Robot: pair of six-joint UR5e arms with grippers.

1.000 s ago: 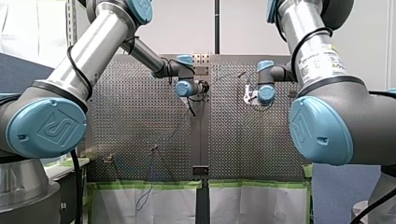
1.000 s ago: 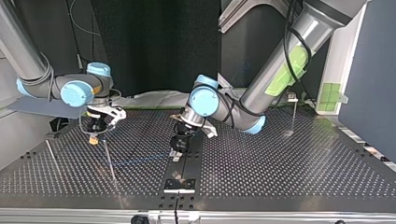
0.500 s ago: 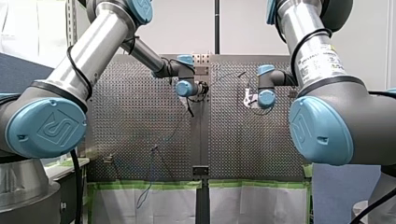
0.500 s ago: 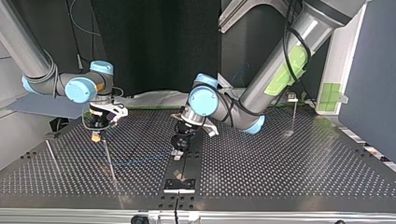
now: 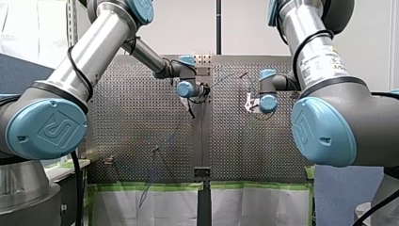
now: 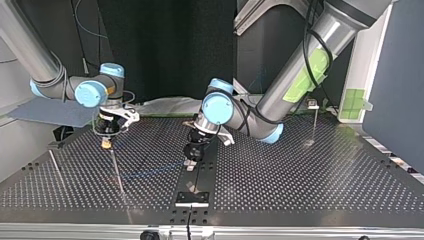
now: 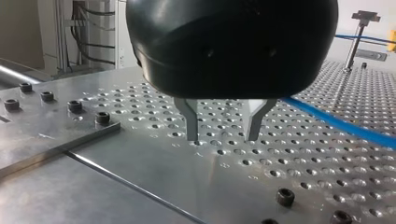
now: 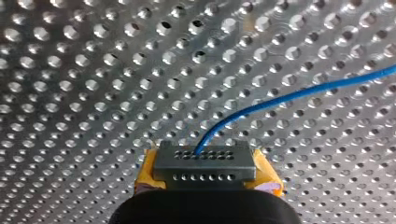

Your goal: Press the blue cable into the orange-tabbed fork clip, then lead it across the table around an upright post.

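Vs 1 s ago: my right gripper has shifted twd the top view's right, closer to the top of the nearest post. My left gripper hasn't budged and sits low over the dark centre strip.

Right gripper: yellow pads w/ a grey block of small holes, pinched on the cable. The cable is a thin smooth blue cord that leaves the pads and curves off over the table.

Left gripper: glossy black rounded body, 2 tapered metal fingers spread apart, nothing btwn them, tips just above the plate. The cable runs past beside it, not touching.

Table: shiny metal sheet w/ an even grid of round holes.

Counts: 2 arms, 2 grippers, 1 cable. 3 thin metal posts in the top view: one by right gripper, one at far left, one at right w/ a flat cap. 4 black bolt heads in a row near left gripper.
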